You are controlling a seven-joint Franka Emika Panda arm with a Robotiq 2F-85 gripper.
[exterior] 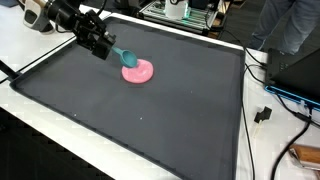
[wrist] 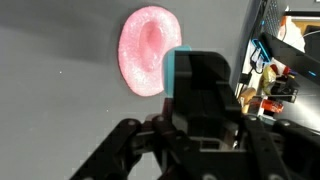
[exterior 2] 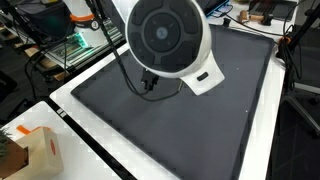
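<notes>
A round pink lump of dough (exterior: 138,71) lies on the dark mat (exterior: 150,120), toward its far side. My gripper (exterior: 100,42) is just up and left of it, shut on the handle of a teal spoon (exterior: 122,56) whose bowl end reaches the dough's near rim. In the wrist view the pink dough (wrist: 148,60) fills the top centre, and a strip of the teal spoon (wrist: 177,72) shows beside my dark closed fingers (wrist: 205,85). The rest of the spoon is hidden behind them. In an exterior view the arm's own round joint (exterior 2: 165,35) blocks the gripper and dough.
A white border (exterior: 60,135) frames the mat on the table. Cables and a black plug (exterior: 263,114) lie past the mat's edge, with equipment racks (exterior: 180,12) behind it. A cardboard box (exterior 2: 28,150) sits at the table corner.
</notes>
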